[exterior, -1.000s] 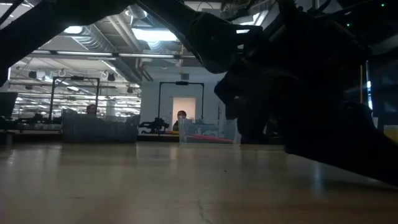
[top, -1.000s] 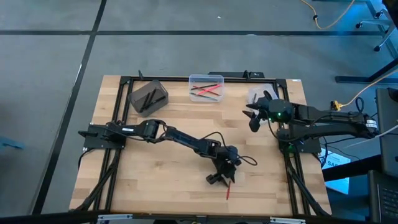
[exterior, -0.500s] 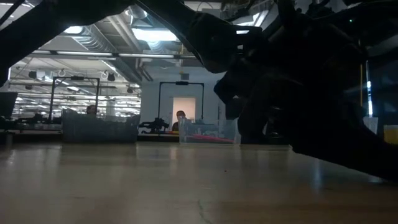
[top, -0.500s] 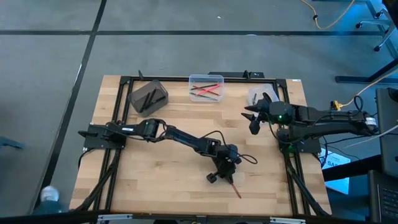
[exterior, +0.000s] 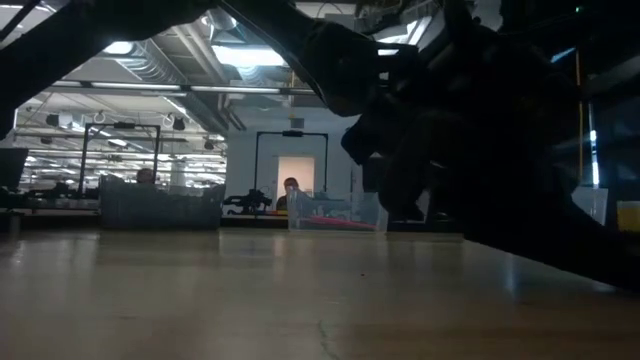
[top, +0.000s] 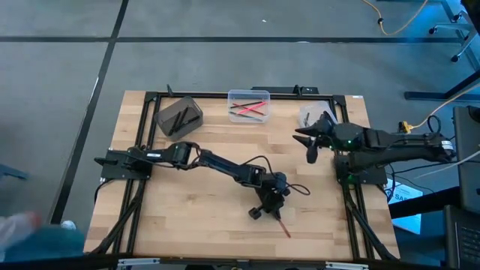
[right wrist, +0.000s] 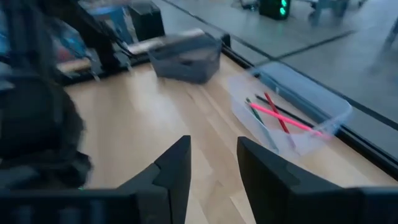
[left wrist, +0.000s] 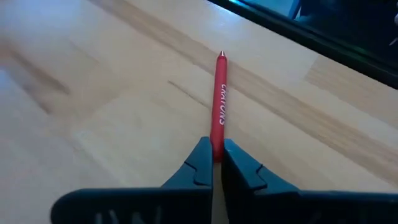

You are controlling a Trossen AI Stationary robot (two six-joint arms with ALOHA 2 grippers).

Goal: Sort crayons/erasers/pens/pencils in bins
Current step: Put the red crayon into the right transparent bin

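1. Dark grey bin: at the table's far edge, left of the clear bin; holds dark sticks.
2. Clear bin: middle of the far edge; holds red, pink and green sticks.
3. Left gripper: well nearer the front edge than the clear bin, fingers clamped on a red crayon that points away across the wood.
4. Right gripper: just right of the clear bin, fingers apart, holding nothing.
5. Whitish bin: right of the clear bin, beside the right gripper.
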